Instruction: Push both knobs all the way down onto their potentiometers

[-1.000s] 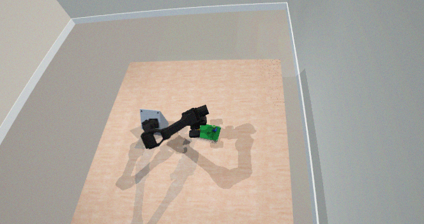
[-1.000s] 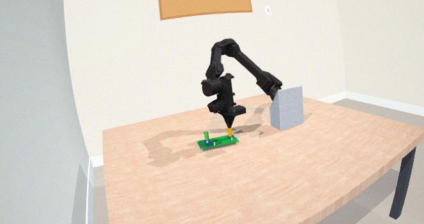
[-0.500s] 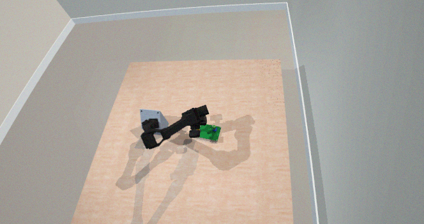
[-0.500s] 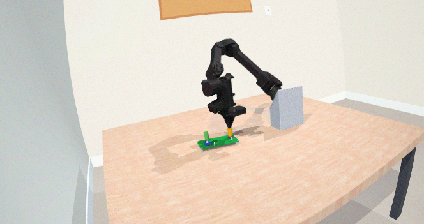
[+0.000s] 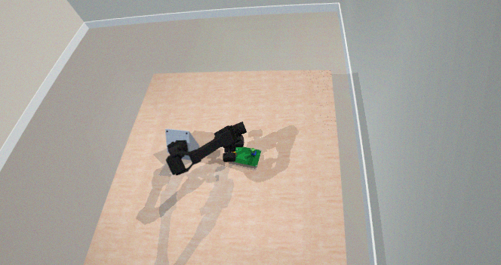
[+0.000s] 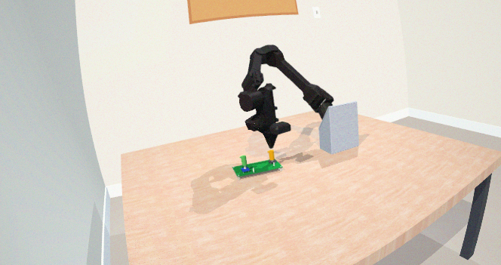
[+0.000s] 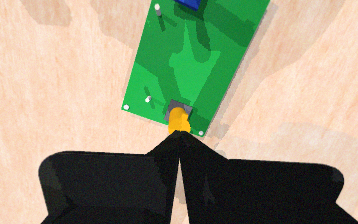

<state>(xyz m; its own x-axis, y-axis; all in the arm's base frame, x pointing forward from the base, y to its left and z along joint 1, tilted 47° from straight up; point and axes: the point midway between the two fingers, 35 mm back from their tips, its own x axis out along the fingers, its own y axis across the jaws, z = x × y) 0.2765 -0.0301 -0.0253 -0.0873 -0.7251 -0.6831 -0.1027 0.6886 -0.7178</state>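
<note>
The gripper [image 6: 271, 147] [image 7: 179, 136] was clenched on nothing, its fingertips together and pointed down over the orange knob [image 6: 272, 155] [image 7: 179, 120]. That knob stood upright on its dark potentiometer [image 7: 185, 106], near one end of the green circuit board [image 5: 245, 157] [image 6: 260, 167] [image 7: 191, 65], which rested on short legs on the bench [image 5: 272, 217] [image 6: 302, 201]. The relation that mattered was the vertical one: in the exterior view the knob lay just below the tips, a slim gap showing between them, its long axis running up toward the gripper. In the wrist view the tips covered the knob's near edge, so whether they were truly centred could not be told. The orange knob seemed close to its potentiometer, though its seating was not certain. The green knob [image 6: 244, 160] stood at the board's far end from the gripper, above the blue potentiometer [image 6: 245, 169] [image 7: 188, 4], with a bit of pale shaft showing beneath it, so it likely still needed pushing. If the orange one was seated, the next move called for a lift and a crossing along the board's length; a sideways push could have broken a potentiometer loose.
</note>
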